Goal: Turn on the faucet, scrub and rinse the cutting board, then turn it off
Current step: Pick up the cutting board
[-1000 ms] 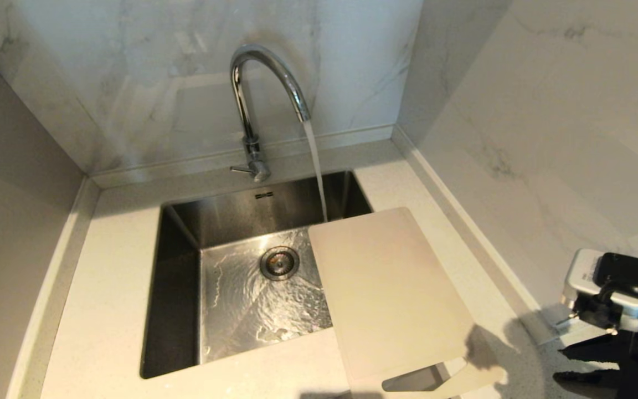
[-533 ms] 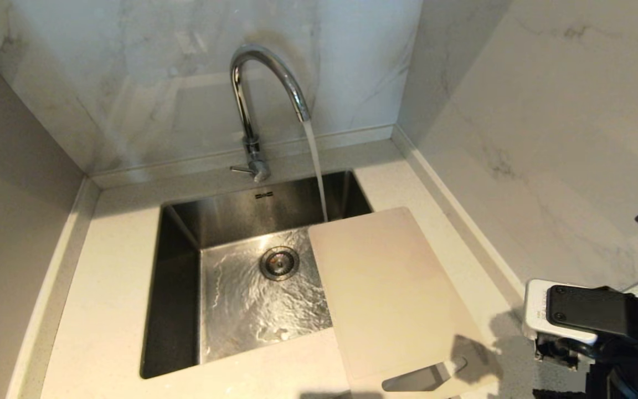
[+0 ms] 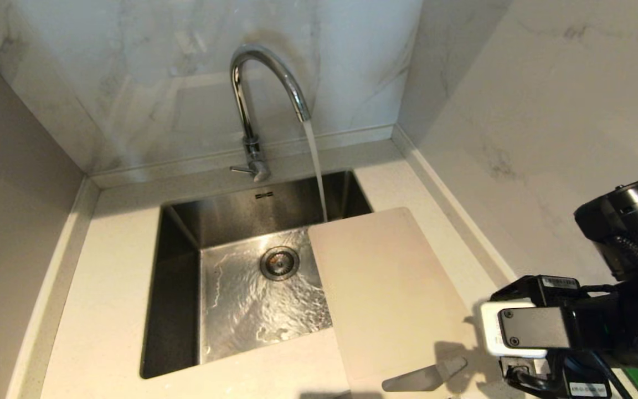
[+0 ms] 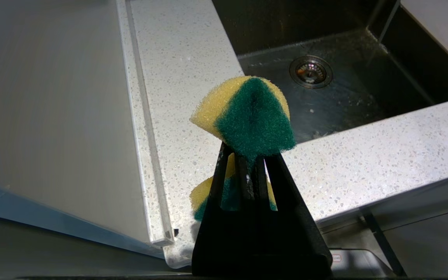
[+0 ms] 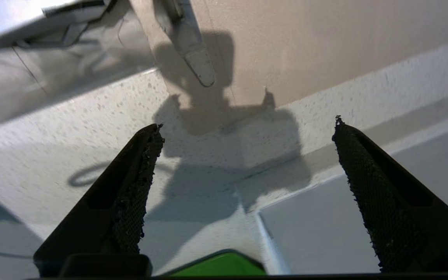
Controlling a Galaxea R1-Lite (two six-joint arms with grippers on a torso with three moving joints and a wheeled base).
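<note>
The sink [image 3: 186, 310] takes up the middle of the counter, water running from the faucet [image 3: 263, 83] into it. The cutting board [image 3: 385, 288] lies flat over the sink's right edge, handle slot toward the robot. The right gripper [image 5: 243, 155] hangs just off that near corner, jaws spread wide, nothing in them. Best bet is probably lining the jaws up on the slot end before closing. The left gripper [image 4: 247, 163] is clamped tight on a yellow-green sponge [image 4: 247, 116].

Speckled white countertop [image 3: 114, 299] with a sunken steel sink [image 3: 241, 299]

The cutting board [image 3: 385, 288] lies at its right side, overhanging the sink's right edge.
</note>
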